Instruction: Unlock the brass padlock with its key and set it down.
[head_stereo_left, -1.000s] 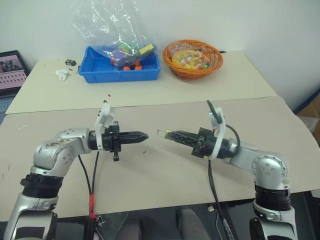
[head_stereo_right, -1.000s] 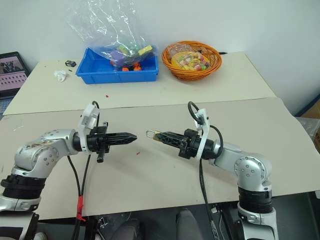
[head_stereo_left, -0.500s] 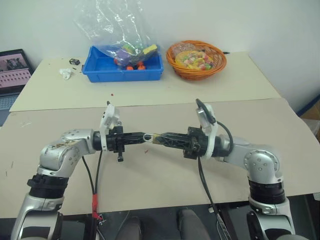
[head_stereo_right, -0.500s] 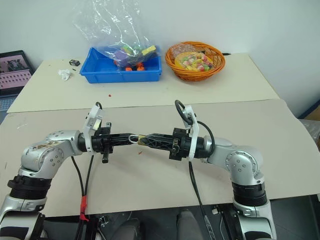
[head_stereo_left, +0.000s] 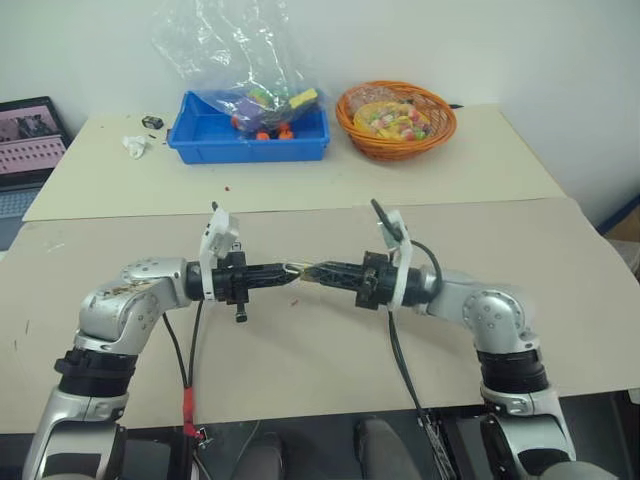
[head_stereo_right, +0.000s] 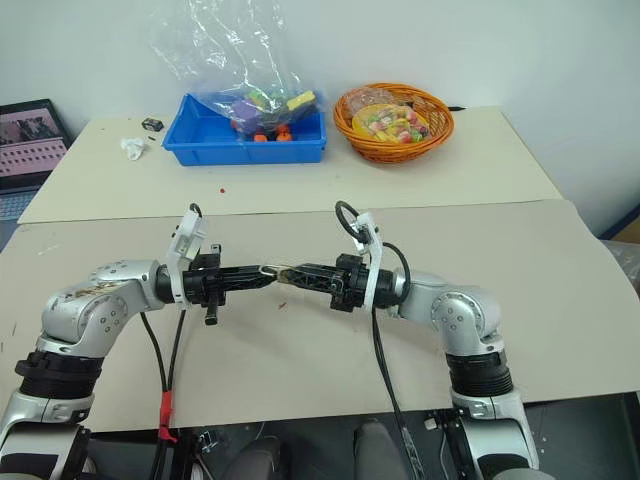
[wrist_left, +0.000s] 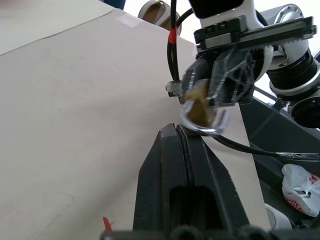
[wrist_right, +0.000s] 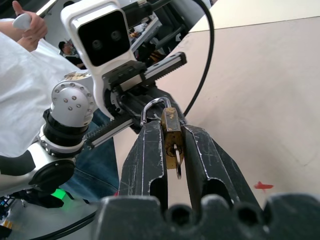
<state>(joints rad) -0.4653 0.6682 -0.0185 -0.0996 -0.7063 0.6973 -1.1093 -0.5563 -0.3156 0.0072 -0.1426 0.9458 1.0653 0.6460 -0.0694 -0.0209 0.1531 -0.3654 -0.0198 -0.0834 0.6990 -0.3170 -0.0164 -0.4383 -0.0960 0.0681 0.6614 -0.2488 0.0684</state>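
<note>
The right gripper (wrist_right: 170, 150) is clamped on the brass padlock (wrist_right: 171, 131), held above the table (head_stereo_left: 300, 350); the left gripper (wrist_left: 182, 145), fingers pressed together, meets its shackle (key too small to make out); next likely calls for fine alignment.

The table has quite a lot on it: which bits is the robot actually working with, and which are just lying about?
In use: brass padlock, clamped in the right gripper; left gripper, shut, tip at the shackle.

Lying about: blue bin with plastic bag, orange basket, crumpled paper.
</note>
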